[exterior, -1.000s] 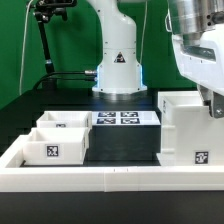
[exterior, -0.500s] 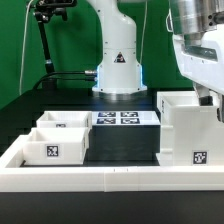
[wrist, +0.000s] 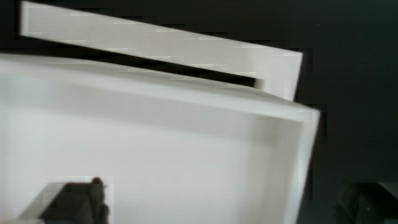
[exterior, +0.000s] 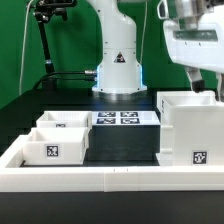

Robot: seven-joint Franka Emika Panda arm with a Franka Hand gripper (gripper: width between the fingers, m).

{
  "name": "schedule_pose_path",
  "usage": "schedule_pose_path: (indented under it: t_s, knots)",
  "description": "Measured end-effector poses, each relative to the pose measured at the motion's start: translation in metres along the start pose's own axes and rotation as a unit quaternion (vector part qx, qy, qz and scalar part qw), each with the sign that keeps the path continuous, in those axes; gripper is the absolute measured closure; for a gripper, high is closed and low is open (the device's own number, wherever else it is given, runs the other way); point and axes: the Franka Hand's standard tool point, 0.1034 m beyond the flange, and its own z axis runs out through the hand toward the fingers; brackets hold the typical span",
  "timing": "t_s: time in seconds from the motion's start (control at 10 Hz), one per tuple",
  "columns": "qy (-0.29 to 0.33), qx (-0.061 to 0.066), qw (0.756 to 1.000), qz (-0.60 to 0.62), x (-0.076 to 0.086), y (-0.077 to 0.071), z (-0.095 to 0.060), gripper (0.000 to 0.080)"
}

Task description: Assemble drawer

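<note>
The tall white box-shaped shell (exterior: pixel 190 130) stands at the exterior view's right, open side up, with a square tag on its front. My gripper (exterior: pixel 208 88) hangs just above its back top edge. In the wrist view the shell (wrist: pixel 160 130) fills the lower left. My gripper (wrist: pixel 217 205) is open, its dark fingers (wrist: pixel 71 200) wide apart on either side of the shell's wall, with nothing held. Two small open-topped trays (exterior: pixel 62 122) (exterior: pixel 55 148) sit one behind the other at the exterior view's left, the nearer one showing its tag.
The marker board (exterior: pixel 122 118) lies flat between the trays and the shell, in front of the robot's base (exterior: pixel 118 70). A long low white rim wall (exterior: pixel 110 180) runs along the front and the left side. A black stand (exterior: pixel 45 40) stands at the back left.
My gripper has risen from the shell's top rim and now hangs higher above it. The shell and trays have not moved.
</note>
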Motion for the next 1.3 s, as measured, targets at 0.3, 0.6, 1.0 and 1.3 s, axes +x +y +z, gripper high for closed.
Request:
schedule_pose_path:
  t_s: [0.3,0.6,1.0,1.3]
  knots:
    - [0.006,0.005,0.997,-0.082,0.020,0.012,-0.016,0.0151]
    - [0.006,0.004,0.997,-0.083,0.022,0.014,-0.015,0.0151]
    - [-0.008,-0.046,0.989,-0.140,0.025,0.028,-0.006,0.0151]
    - [-0.010,-0.048,0.979,-0.198,0.037,0.034,-0.006,0.0151]
